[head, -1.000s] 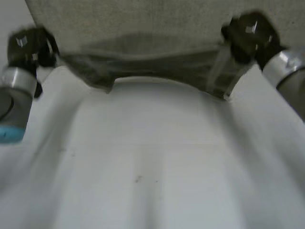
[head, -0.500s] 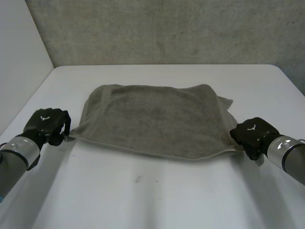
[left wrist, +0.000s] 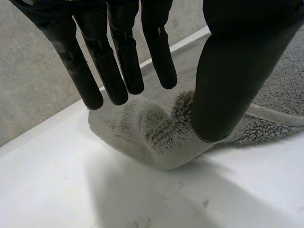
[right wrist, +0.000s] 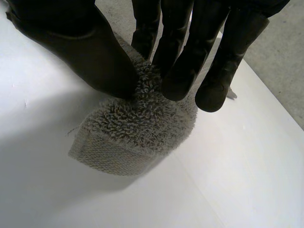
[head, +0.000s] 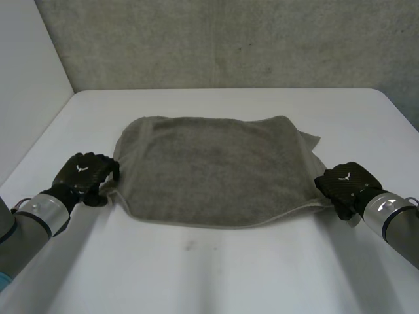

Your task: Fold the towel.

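The towel (head: 209, 167) lies flat in the middle of the white table (head: 216, 275), with its long edges running across in front of me. Its near edge bows slightly toward me between my two hands.

My left hand (head: 84, 178) sits at the near left corner. Its fingers (left wrist: 118, 71) are straight and spread, and they hover clear of the cloth. The thumb stands apart from them over the hem, so this hand grips nothing. The corner puckers up a little beneath it.

My right hand (head: 346, 185) is at the near right corner. Here the thumb and fingers (right wrist: 180, 66) close together on a bunch of terry, pinching the corner just above the tabletop.

A bit of cloth juts out past the far right corner. Bare table stretches wide on my side of the near edge, with a narrower strip beyond the far edge up to the grey wall (head: 229, 39). There is also open margin outside each hand.
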